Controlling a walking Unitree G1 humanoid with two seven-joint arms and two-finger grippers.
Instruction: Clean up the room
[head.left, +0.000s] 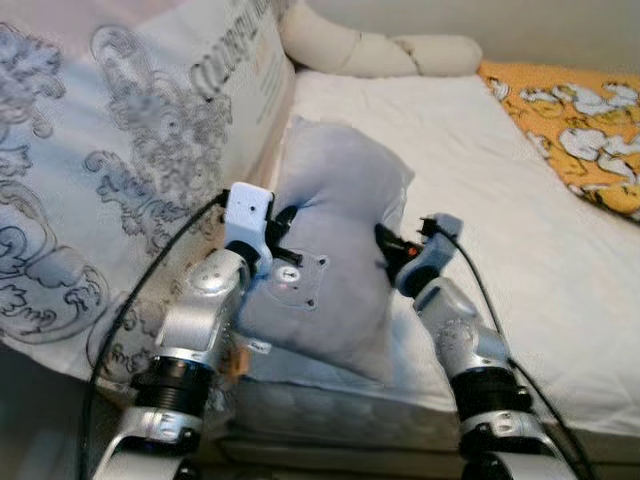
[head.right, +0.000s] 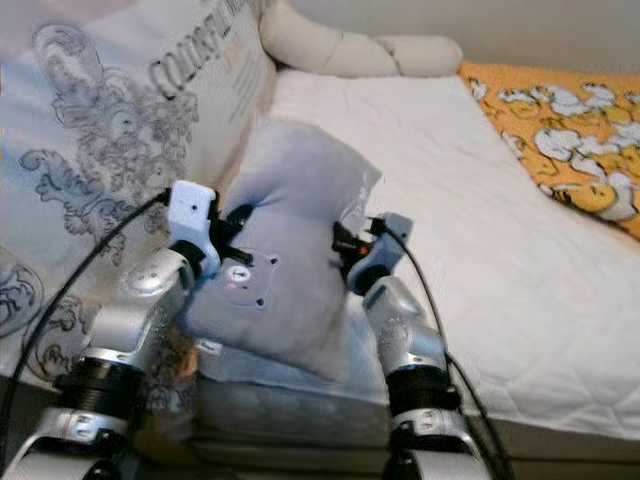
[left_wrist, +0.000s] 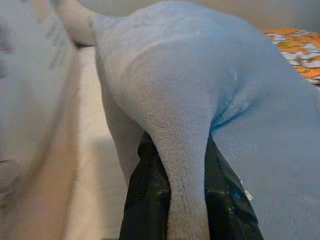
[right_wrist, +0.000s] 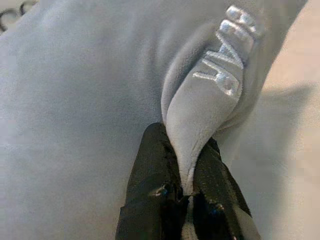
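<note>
A soft grey plush pillow (head.left: 335, 250) with a small bear face stitched on it is held up over the near edge of the bed (head.left: 480, 180). My left gripper (head.left: 283, 228) is shut on a fold at its left side, and the fold (left_wrist: 185, 165) bulges between the black fingers (left_wrist: 147, 200). My right gripper (head.left: 388, 243) is shut on the pillow's right edge. There a flap with white embroidered letters (right_wrist: 225, 55) is pinched between the fingers (right_wrist: 155, 195).
A large white pillow with grey ornaments and lettering (head.left: 130, 150) leans on the left. A long cream bolster (head.left: 380, 50) lies at the head of the white mattress. An orange blanket with white duck prints (head.left: 580, 130) covers the far right.
</note>
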